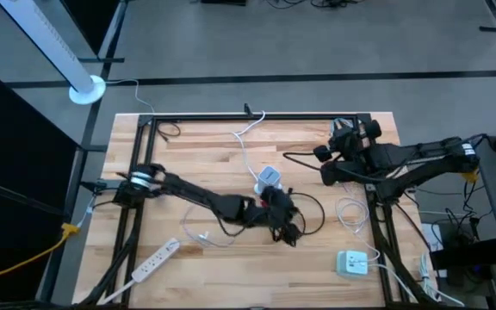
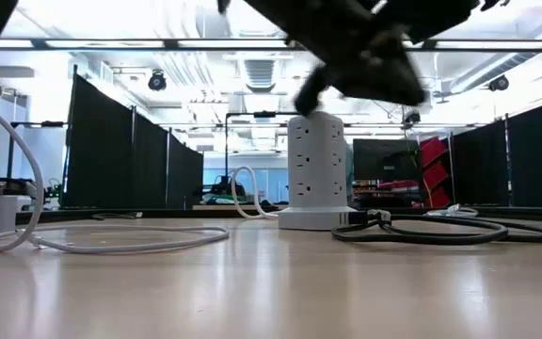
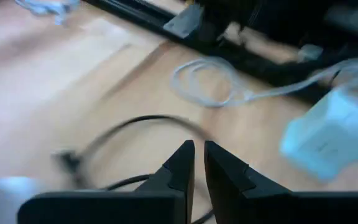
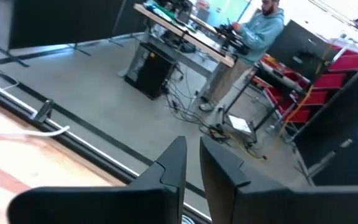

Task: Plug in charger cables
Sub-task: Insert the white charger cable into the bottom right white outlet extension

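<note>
- The worktop (image 1: pixel 196 164) is light wood with plank lines, and its frame (image 1: pixel 257 115) is black.
- Both arms are dark; the left hand (image 1: pixel 284 226) and the right hand (image 1: pixel 324 153) are black.
- One cable (image 1: pixel 304 207) is black; the coiled cable (image 1: pixel 351 213) is white.
- The power strip (image 1: pixel 156 260) is white.
- The socket tower (image 1: pixel 269 177) is white with grey sockets.
- The charger block (image 1: pixel 350 263) looks pale, white-green.
- The floor (image 1: pixel 317 43) is grey.
- The person's hoodie (image 4: pixel 263 32) is light teal.
- The cabinets (image 4: pixel 328 68) are red.

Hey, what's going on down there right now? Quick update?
Left gripper shut, raised over black cable. Right gripper shut, empty, raised. White cable lies loose. Nothing blocking.
</note>
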Controlling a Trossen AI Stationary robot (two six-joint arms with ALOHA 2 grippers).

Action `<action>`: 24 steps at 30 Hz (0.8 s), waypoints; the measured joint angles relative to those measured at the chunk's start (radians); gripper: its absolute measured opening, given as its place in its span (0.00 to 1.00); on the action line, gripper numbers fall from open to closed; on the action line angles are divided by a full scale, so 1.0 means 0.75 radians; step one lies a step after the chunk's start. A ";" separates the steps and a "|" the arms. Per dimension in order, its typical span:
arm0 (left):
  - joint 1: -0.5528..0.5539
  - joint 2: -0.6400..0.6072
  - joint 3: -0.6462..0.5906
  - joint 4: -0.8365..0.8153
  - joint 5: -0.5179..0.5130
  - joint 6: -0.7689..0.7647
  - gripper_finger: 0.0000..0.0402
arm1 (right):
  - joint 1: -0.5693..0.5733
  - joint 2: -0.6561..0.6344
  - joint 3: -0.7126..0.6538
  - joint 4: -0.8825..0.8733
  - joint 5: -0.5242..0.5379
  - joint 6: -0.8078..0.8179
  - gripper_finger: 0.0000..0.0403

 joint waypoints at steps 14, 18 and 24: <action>0.179 -0.358 -0.053 -1.175 -0.060 0.565 0.06 | -0.588 0.334 -0.017 0.628 -0.655 -0.821 0.01; 0.226 -0.511 -0.247 -1.213 -0.058 0.588 0.06 | -0.799 0.430 0.017 0.569 -0.928 -0.668 0.01; 0.351 -0.823 -0.686 -0.990 -0.055 0.578 0.06 | -1.016 0.553 0.018 0.567 -1.284 -0.616 0.01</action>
